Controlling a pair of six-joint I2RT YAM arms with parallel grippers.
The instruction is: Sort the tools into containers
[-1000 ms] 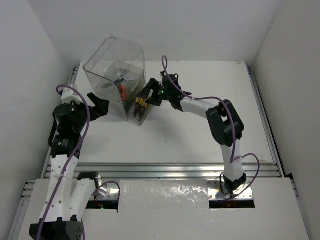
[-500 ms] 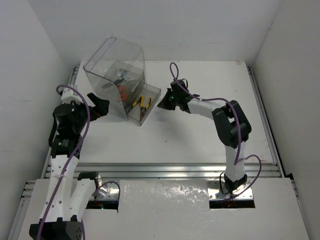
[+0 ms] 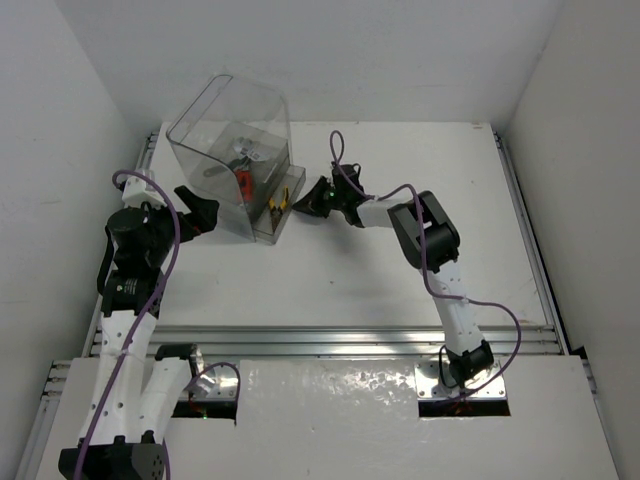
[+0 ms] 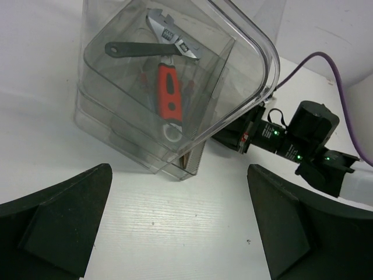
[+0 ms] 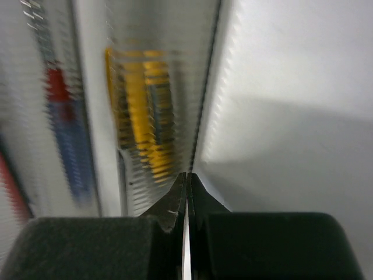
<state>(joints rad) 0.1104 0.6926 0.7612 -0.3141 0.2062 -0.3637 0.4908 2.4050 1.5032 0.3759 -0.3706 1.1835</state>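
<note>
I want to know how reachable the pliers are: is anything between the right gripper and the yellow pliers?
Yes. The tray's clear ribbed wall stands between them. The shut right gripper sits at the wall's edge, outside, and the yellow pliers lie behind it, inside.

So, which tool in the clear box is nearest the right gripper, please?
The yellow-handled pliers, just beyond the right gripper; the red-handled wrench lies farther in.
</note>
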